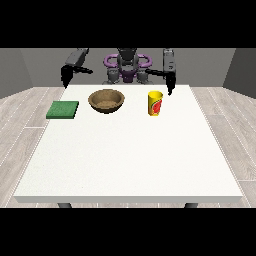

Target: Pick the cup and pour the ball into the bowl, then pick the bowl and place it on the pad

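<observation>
You've got the yellow cup (155, 103) upright on the white surface (130, 160), wooden bowl (106, 100) beside it, green pad (63, 109) farther toward the view's left. Hand at view's right (170, 86) hangs just behind the cup, holding nothing; hand at view's left (65, 76) hovers off the surface edge. Can't tell finger state on either.

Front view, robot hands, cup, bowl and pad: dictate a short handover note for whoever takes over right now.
Robot hand at the view's right: hanging just behind the yellow cup with a red label, holding nothing.
Robot hand at the view's left: raised at the table's far corner, holding nothing.
Brown wooden bowl: upright between the cup and the flat green square pad.
Done: nothing.
Left: lift cup, pour ball into bowl, move bowl onto pad.
</observation>
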